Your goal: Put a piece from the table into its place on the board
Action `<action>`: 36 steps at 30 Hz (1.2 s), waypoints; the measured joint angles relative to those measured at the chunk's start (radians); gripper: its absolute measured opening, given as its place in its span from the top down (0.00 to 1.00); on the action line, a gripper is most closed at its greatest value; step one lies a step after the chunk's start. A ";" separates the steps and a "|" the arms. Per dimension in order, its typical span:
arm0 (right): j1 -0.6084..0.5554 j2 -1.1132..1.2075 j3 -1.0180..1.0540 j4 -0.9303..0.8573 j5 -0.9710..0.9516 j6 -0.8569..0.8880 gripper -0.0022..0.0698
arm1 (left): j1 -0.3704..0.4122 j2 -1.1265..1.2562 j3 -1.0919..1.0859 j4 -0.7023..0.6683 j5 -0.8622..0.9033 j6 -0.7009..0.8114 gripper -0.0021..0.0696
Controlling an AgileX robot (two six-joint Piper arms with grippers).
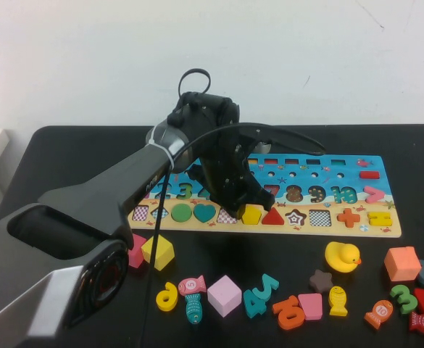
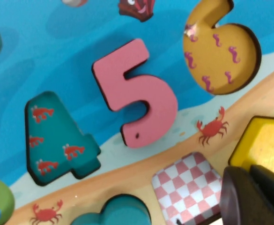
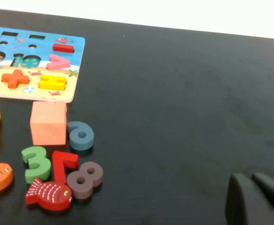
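Nearest the camera there's loose stuff on the desk (image 1: 67, 152): a yellow cube (image 1: 158, 251), a pink cube (image 1: 224, 295) and a duck (image 1: 341, 257), none of which matter here. Past them is the board (image 1: 385, 187), and the piece (image 1: 251, 214) looks like it's already sitting in its place (image 1: 251, 215) in the sandy shape row, between a checkered recess (image 1: 227, 216) and the red triangle (image 1: 272, 215). The left gripper (image 1: 249, 199) hangs right above it with its fingers (image 2: 249, 199) pressed together on nothing. The right gripper (image 3: 256, 199) is parked over bare desk well off to the board's right, fingers looking closed and empty too. If I were doing this step, I'd just check the piece is fully flush: a light straight-down tap with the closed tips, no sideways shove, then lift straight up so nothing drags it out. As for direction, a pentagon has no real long axis; its tip seems to point toward the numbers and its flat edge toward the board's near edge, matching the recess as far as I can tell.
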 joint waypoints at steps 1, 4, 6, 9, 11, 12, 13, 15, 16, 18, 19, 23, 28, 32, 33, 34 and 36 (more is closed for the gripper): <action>0.000 0.000 0.000 0.000 0.000 0.000 0.94 | 0.000 0.000 0.000 0.000 0.000 0.000 0.97; 0.000 0.000 0.000 0.000 0.000 0.000 0.94 | 0.000 0.000 -0.007 0.003 0.011 0.000 0.97; 0.000 0.000 0.000 0.000 0.000 0.000 0.94 | 0.000 0.000 -0.025 0.026 0.032 0.000 0.97; 0.000 0.000 0.000 0.000 0.000 0.000 0.94 | 0.000 -0.020 -0.068 0.082 0.069 0.000 0.97; 0.000 0.000 0.000 0.000 0.000 0.000 0.94 | 0.000 -0.050 -0.106 0.114 0.092 -0.002 0.97; 0.000 0.000 0.000 0.000 0.000 0.000 0.94 | 0.000 -0.075 -0.129 0.124 0.100 -0.003 0.97; 0.000 0.000 0.000 0.000 0.000 0.000 0.94 | 0.000 -0.102 -0.152 0.138 0.107 -0.003 0.97; 0.000 0.000 0.000 0.000 0.000 0.000 0.94 | 0.000 -0.170 -0.192 0.152 0.114 -0.003 0.97; 0.000 0.000 0.000 0.000 0.000 0.000 0.94 | 0.000 -0.206 -0.211 0.161 0.119 -0.003 0.97; 0.000 0.000 0.000 0.000 0.000 0.000 0.94 | 0.000 -0.277 -0.243 0.188 0.124 -0.003 0.97; 0.000 0.000 0.000 0.000 0.000 0.000 0.94 | 0.000 -0.319 -0.253 0.210 0.126 -0.003 0.97; 0.000 0.000 0.000 0.000 0.000 0.000 0.94 | 0.000 -0.480 -0.267 0.349 0.134 -0.003 0.97; 0.000 0.000 0.000 0.000 0.000 0.000 0.94 | 0.000 -0.690 -0.260 0.466 0.146 -0.001 0.97; 0.000 0.000 0.000 0.000 0.000 0.000 0.94 | 0.000 -0.858 -0.208 0.510 0.148 0.005 0.97; 0.000 0.000 0.000 0.000 0.000 0.000 0.94 | 0.000 -0.906 -0.182 0.531 0.148 0.005 0.97; 0.000 0.000 0.000 0.000 0.000 0.000 0.94 | 0.000 -0.955 -0.150 0.557 0.148 0.007 0.97; 0.000 0.000 0.000 0.000 0.000 0.000 0.94 | 0.000 -1.057 -0.065 0.618 0.148 0.004 0.97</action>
